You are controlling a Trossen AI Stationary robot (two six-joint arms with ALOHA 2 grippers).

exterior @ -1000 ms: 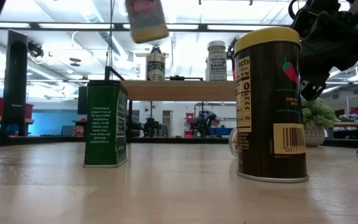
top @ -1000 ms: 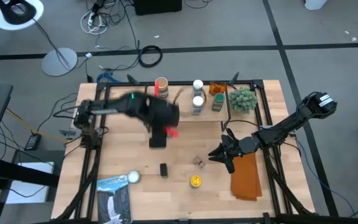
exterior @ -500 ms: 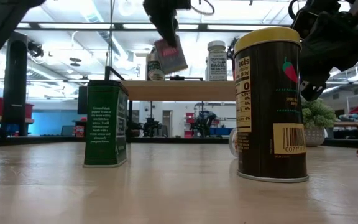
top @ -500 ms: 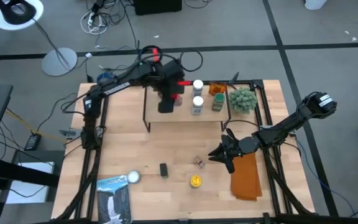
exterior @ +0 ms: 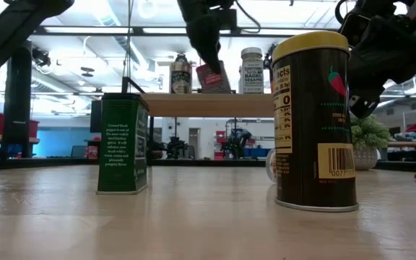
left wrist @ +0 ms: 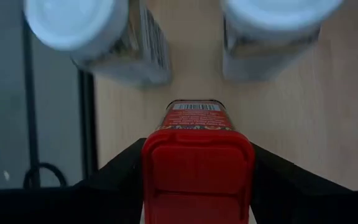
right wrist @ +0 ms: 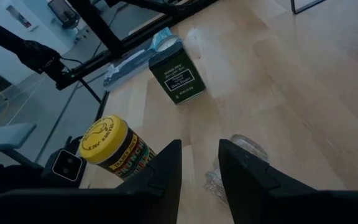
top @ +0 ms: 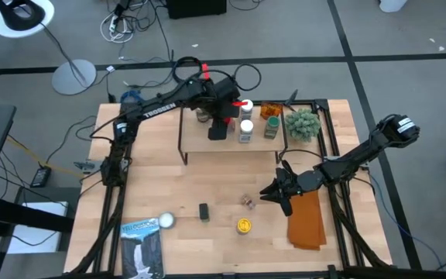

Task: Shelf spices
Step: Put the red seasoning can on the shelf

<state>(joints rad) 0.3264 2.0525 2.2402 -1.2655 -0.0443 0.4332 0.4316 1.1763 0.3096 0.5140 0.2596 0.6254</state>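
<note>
My left gripper (top: 235, 107) reaches over the shelf (top: 231, 146) and is shut on a red-lidded spice tin (exterior: 214, 78), close to two white-lidded jars (top: 246, 116) on the board. A dark jar (top: 202, 115), an orange jar (top: 270, 111) and a green-lidded jar (top: 272, 129) also stand on the shelf. On the table stand a yellow-lidded dark tin (top: 243, 225), a green tin (top: 204, 211), a small clear jar (top: 247, 201) and a white-lidded jar (top: 166, 221). My right gripper (top: 273, 190) hangs open and empty just right of the clear jar. My left gripper pinches the tin at its red lid (left wrist: 197, 155), one finger (left wrist: 120, 171) on each side. It comes from above, slanting down. The tin hangs tilted below the fingers, its base just at the shelf board (exterior: 208, 103); whether it touches the board I cannot tell.
A small green plant (top: 303, 122) stands at the shelf's right end. An orange folded cloth (top: 308, 221) lies under my right arm. A blue-and-white booklet (top: 142, 248) lies at the near left corner. Bare wood shows on the table's left half.
My left gripper has carried the red-lidded tin from above the table's middle toward the far edge, over the shelf, then right and down beside the white-lidded jars. The tin stays in the hold, now tilted just above the board.
</note>
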